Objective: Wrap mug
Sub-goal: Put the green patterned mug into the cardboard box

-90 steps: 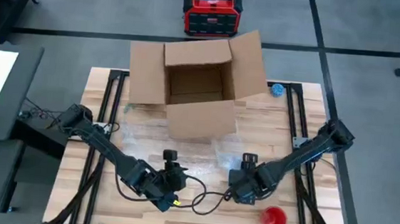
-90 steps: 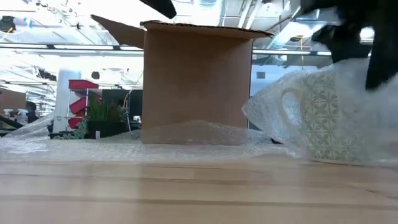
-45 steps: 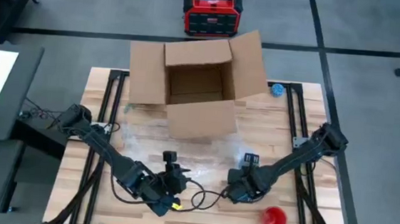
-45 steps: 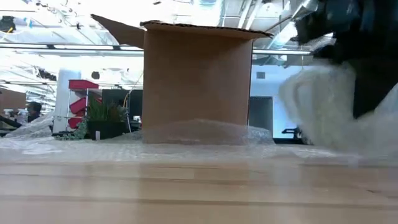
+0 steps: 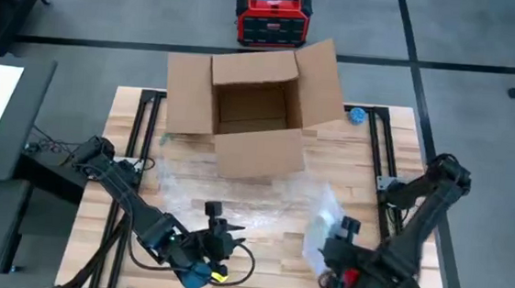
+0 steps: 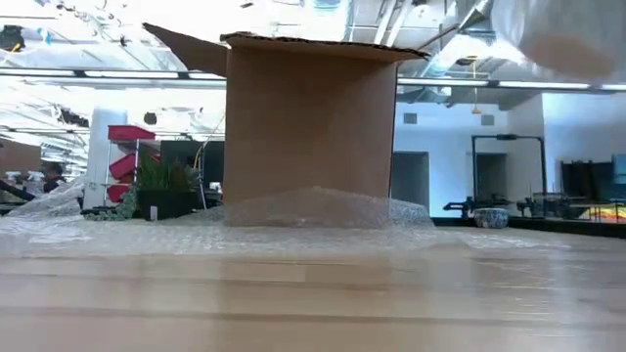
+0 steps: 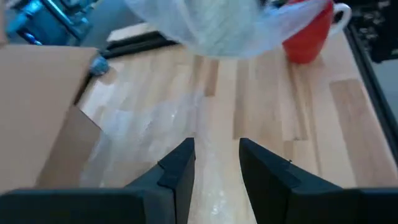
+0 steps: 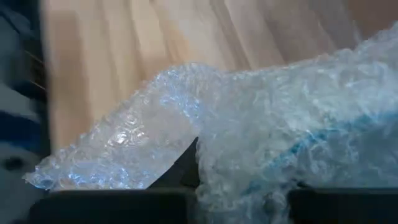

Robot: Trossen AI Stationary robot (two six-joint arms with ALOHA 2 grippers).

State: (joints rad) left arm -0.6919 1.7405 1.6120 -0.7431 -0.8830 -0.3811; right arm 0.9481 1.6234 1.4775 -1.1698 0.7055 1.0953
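The mug, wrapped in clear bubble wrap point(image 5: 323, 228), hangs above the table's near right part, and my right gripper point(image 5: 345, 252) is shut on it. The low view shows only the bundle's underside point(image 6: 565, 37), high at the picture's top. In the left wrist view the bundle point(image 7: 214, 25) floats over the wood. My left gripper point(image 7: 216, 167) stands open near the table's front edge point(image 5: 213, 242), with nothing between its fingers. A loose bubble wrap sheet point(image 5: 221, 192) lies flat in front of the box. My right gripper holds the bundle by its bubble wrap point(image 8: 249, 155); the wrap fills the wrist view and hides the fingers and the exact place. The bundle sticks out from the gripper toward the table's far side and hangs clear of the table.
An open cardboard box point(image 5: 255, 116) stands at the table's far middle. A red mug point(image 5: 352, 280) sits near the front right corner, partly under my right arm. A small blue object point(image 5: 358, 115) lies right of the box.
My right gripper has moved toward the table's near right and gone up, taking the wrapped mug with it: the bundle stood on the table a second ago and now hangs clear. My left gripper has drawn back a little toward the near edge.
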